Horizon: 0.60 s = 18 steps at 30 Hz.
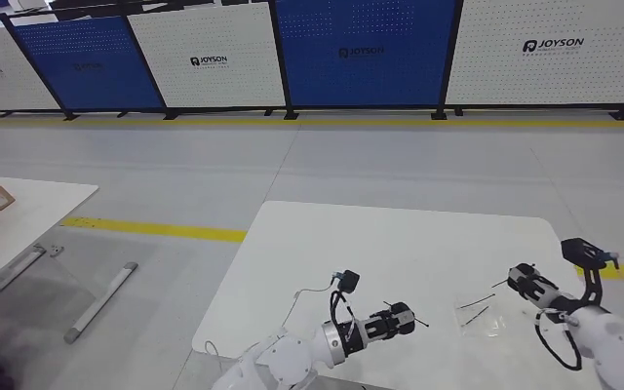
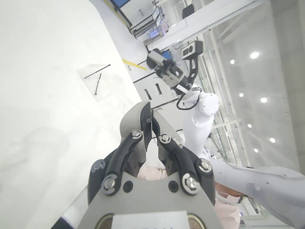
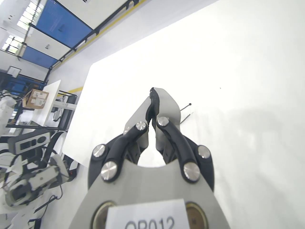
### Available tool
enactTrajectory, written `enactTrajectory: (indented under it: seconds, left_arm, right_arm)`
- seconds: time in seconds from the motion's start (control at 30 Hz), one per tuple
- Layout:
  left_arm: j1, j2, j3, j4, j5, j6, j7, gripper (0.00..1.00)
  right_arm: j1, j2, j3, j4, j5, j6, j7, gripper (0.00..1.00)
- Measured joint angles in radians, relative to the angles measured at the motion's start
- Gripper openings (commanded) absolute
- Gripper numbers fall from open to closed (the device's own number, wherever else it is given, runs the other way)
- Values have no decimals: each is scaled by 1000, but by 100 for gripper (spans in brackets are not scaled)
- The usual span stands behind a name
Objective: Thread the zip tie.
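Observation:
My left gripper (image 1: 402,319) hovers over the near edge of the white table (image 1: 390,244), shut on a thin black zip tie (image 1: 421,321) that sticks out on both sides of its fingers. In the left wrist view its pads (image 2: 145,115) are pressed together. My right gripper (image 1: 515,279) is at the table's right side, shut, with a short black zip tie (image 1: 498,284) jutting from its tip toward the left arm. In the right wrist view the black tie end (image 3: 151,89) peeks out at the fingertips. The two grippers are well apart.
Two spare zip ties (image 1: 477,300) (image 1: 478,315) lie on a clear plastic bag (image 1: 483,322) between the arms, also seen as zip ties (image 2: 97,71) and zip ties (image 3: 186,107). Another white table (image 1: 39,205) stands at the far left.

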Motion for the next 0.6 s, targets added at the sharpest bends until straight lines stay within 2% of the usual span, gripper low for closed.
enactTrajectory:
  seconds: [0.1,0.2,0.6]
  left_arm:
    - [-28,-4,24,9,19,33,-7,0]
    - [-43,-7,37,5,36,46,7,0]
    - [-42,-7,37,5,36,46,8,0]
  right_arm:
    - [-45,-4,8,-56,9,-12,-41,0]
    - [-61,-4,1,-74,-2,-18,-28,0]
    - [-60,-4,1,-72,-2,-18,-28,0]
